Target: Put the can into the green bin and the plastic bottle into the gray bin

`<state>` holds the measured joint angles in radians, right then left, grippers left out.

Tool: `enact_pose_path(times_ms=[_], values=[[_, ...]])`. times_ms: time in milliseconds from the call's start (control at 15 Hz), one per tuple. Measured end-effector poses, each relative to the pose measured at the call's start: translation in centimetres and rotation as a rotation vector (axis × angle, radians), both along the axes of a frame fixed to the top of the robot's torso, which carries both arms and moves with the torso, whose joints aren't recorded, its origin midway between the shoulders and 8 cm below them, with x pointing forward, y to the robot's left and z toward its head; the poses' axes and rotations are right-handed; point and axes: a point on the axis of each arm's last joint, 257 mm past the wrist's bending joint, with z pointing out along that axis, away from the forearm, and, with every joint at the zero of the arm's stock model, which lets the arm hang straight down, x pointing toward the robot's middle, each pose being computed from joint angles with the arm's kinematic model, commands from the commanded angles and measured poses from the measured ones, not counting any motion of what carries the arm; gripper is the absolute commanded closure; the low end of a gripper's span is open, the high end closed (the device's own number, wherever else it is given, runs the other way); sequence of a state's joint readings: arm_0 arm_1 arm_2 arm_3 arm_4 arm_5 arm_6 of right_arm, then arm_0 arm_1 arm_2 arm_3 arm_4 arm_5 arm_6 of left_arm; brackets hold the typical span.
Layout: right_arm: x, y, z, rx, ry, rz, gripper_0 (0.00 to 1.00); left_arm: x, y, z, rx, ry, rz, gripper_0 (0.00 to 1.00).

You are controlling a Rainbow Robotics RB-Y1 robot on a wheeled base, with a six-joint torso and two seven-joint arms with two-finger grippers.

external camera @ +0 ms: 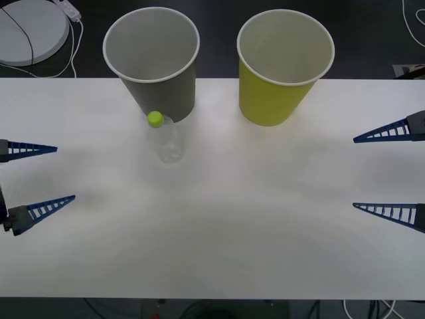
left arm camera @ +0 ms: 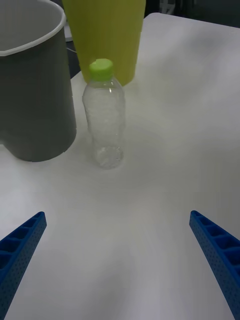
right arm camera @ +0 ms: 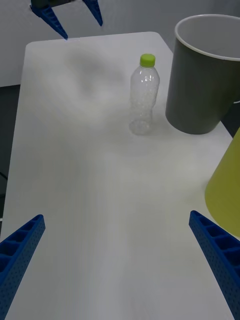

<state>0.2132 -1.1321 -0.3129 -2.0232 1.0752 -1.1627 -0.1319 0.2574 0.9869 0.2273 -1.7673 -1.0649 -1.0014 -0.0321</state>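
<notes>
**Bottle upright by gray bin, left arm moving, right arm waiting, both open**

Bottle [external camera: 166, 138] stands upright on the table [external camera: 219, 232], cap up, just in front of the gray bin [external camera: 153, 56] and near touching its base. Green bin [external camera: 284, 63] sits beside the gray bin, apart from it, same row at the table's far edge. Both bins stand upright, mouths up, insides white and holding nothing, so neither drop looks done. No can on the table.

Left gripper [external camera: 41, 174] hangs well out from the bottle on the gray bin's side, fingers spread wide, gripping nothing. Right gripper [external camera: 388, 171] hangs on the green bin's side, farther from the bottle, fingers also spread and bare.

Judgement: start of the task. Left arm is nearer, its wrist camera faces the bottle square on, so it likely takes the grasp. Bottle is light and close to the gray bin; a sloppy approach could tip it or bump the bin.
</notes>
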Motion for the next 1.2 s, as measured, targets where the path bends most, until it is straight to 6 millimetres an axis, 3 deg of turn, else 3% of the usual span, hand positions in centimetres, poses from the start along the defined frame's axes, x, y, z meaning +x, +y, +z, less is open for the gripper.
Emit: enact_pose_path(times_ms=[333,800,1200], values=[[0.0,0.0,0.0,0.0,0.0,0.0,0.0,2.5,-1.9,-1.7,-0.024,-0.038,0.062,0.0],[0.0,0.0,0.0,0.0,0.0,0.0,0.0,3.9,-2.8,-3.2,-0.002,-0.082,0.101,0.0],[0.0,0.0,0.0,0.0,0.0,0.0,0.0,4.8,-6.0,-3.7,-0.047,-0.097,0.09,0.0]])
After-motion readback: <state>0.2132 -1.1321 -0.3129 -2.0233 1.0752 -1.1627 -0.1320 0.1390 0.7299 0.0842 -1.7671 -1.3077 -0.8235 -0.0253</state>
